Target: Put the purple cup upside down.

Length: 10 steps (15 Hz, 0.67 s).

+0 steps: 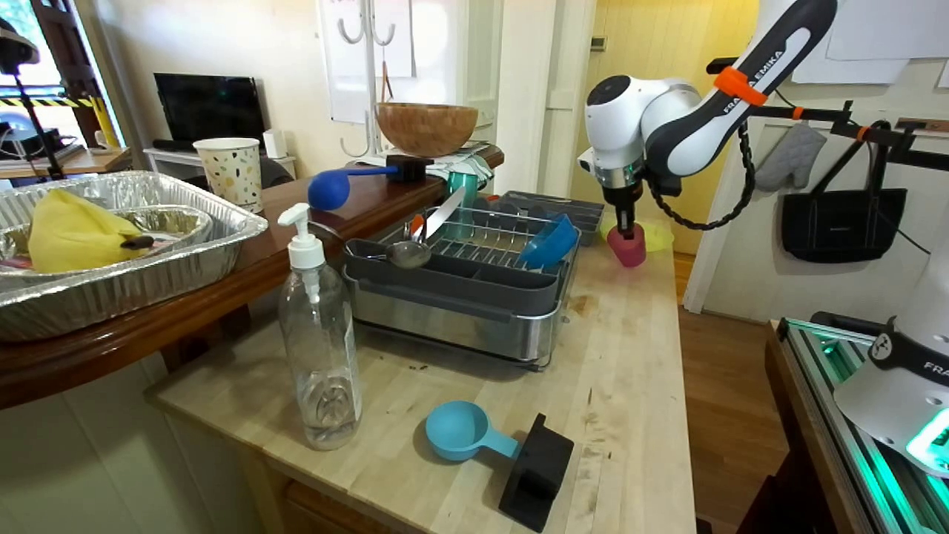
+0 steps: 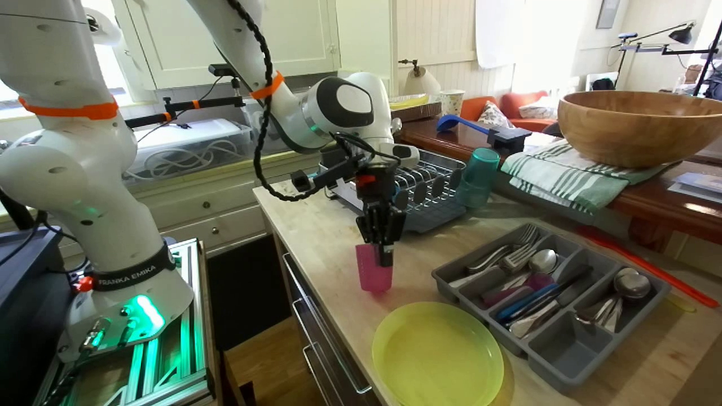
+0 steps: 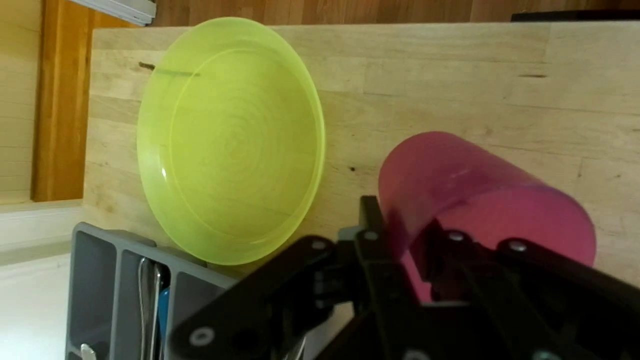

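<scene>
Right at the fingers (image 2: 386,256) is the cup (image 2: 369,270), wall pinched between them, 1 inside, 1 outside. Mouth's tilted but upward, so imo grab's done, flip and set-down left.

Cream cupboards (image 2: 299,34) hang above matching drawers (image 2: 237,198). A yellow panelled wall (image 1: 660,63) rises beyond the brown wooden floor (image 1: 734,408).

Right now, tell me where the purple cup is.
In the wrist view, the purple cup is right of centre, to the right of the yellow-green dish, its wall pinched in the gripper.
</scene>
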Each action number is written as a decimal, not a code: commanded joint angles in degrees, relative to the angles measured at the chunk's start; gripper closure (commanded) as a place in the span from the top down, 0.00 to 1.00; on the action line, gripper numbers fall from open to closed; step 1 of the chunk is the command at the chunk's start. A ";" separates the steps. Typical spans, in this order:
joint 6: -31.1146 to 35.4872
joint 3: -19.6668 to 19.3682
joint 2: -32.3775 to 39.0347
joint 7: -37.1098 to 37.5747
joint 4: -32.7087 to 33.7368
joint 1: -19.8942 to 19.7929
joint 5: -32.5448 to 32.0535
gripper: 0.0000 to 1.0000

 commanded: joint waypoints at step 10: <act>-0.06 0.47 1.32 7.14 1.93 1.13 -2.38 1.00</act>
